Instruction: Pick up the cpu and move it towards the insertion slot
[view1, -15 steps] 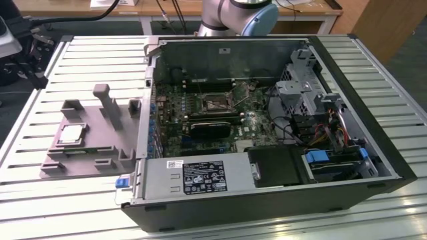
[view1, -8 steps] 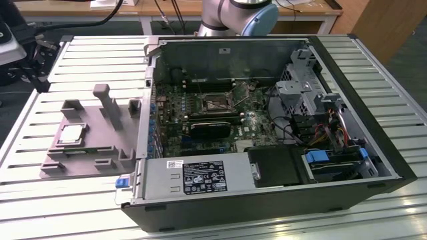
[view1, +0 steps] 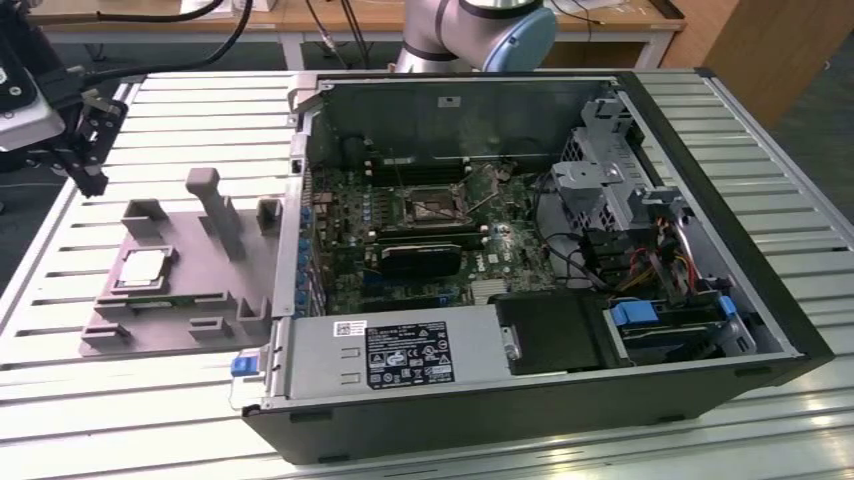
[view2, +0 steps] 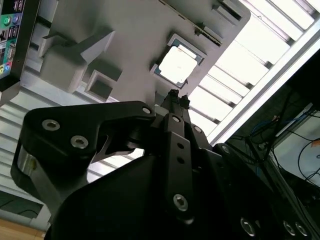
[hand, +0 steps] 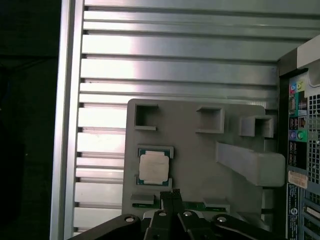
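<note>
Slatted metal table (view1: 174, 100) bears the cpu (hand: 153, 167), not yet lifted from its grey holder (hand: 200, 150), with the gripper (hand: 172, 195) closed and empty just beside it.

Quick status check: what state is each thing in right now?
Small square silver-topped cpu: seated in grey holder, ungrasped.
Gripper: fingers shut, empty, near the cpu.
Square silver-framed insertion slot: dark, looks empty.
Black computer case: side open.

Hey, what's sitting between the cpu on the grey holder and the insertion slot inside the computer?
In the exterior view, the grey holder's upright posts and the computer case's metal side wall stand between the cpu and the insertion slot.
</note>
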